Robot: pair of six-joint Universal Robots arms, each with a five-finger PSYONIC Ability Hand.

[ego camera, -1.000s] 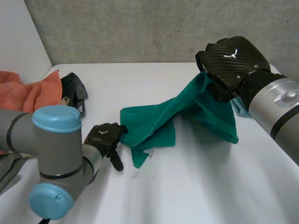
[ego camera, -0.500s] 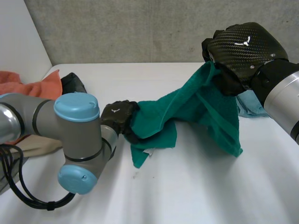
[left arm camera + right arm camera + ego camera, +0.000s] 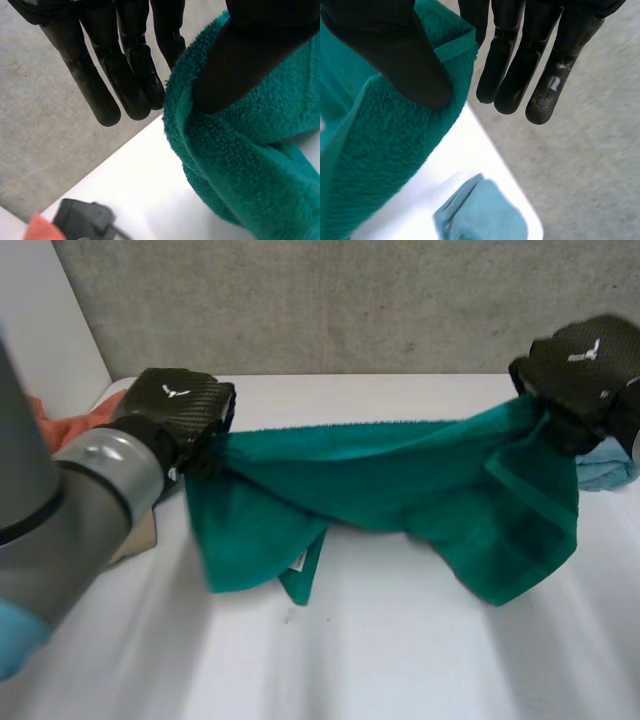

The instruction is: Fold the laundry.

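Where the teal towel [image 3: 400, 480] sags lowest, its bunched folds hang close over the white surface [image 3: 400, 660]; contact unclear. Higher, its top edge runs stretched between both hands. Left hand [image 3: 178, 408] pinches one end under its thumb, right hand [image 3: 585, 370] the other; remaining fingers [image 3: 125, 75] straight. Step, judged: spreading out. Next calls for lowering it flat, unbunched. Beyond: orange cloth [image 3: 85, 420], light-blue cloth [image 3: 608, 462].

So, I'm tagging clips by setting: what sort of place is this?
Likely a robot lab, not a home: bare white table, raw concrete wall behind, green towel held by left hand and right hand.
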